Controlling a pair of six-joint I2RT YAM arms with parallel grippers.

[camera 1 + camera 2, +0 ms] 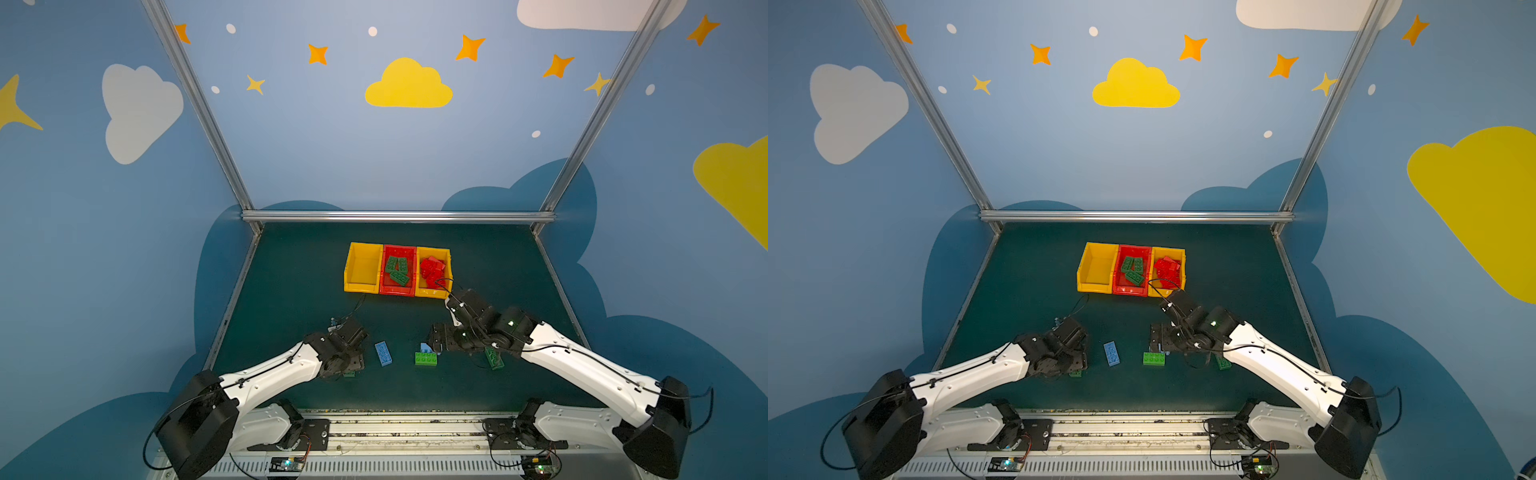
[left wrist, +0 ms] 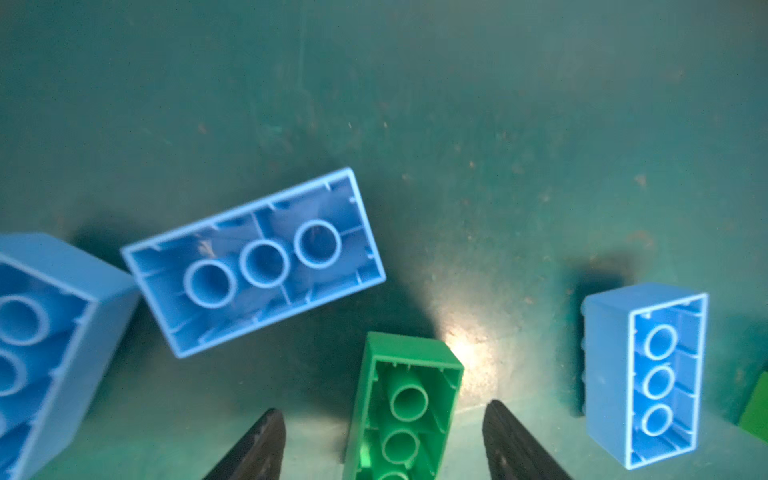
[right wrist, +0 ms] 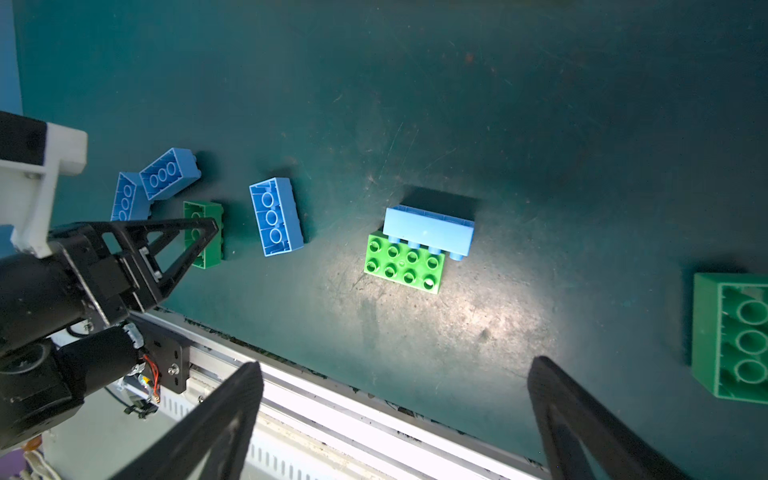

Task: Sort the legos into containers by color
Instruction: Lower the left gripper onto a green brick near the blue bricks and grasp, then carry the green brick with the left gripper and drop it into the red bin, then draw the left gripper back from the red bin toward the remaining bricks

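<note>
Green counter point(image 1: 291, 291): bins point(image 1: 360, 286) at back, green legos point(image 1: 397, 269) in the red one, red legos point(image 1: 430, 268) in the right yellow. Left hand point(image 2: 382, 407) part-open astride a green brick point(image 2: 405, 399), seemingly clear of it; right hand point(image 3: 395, 362) wide open, empty, near loose blue bricks point(image 3: 276, 216).

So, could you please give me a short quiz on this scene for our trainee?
1. True or false: the left yellow bin holds blue bricks.
2. What lies in the red bin? A red bricks, B green bricks, C blue bricks.
3. What colour is the brick between the left gripper's open fingers?
Key: 1 false, it is empty; 2 B; 3 green.
</note>
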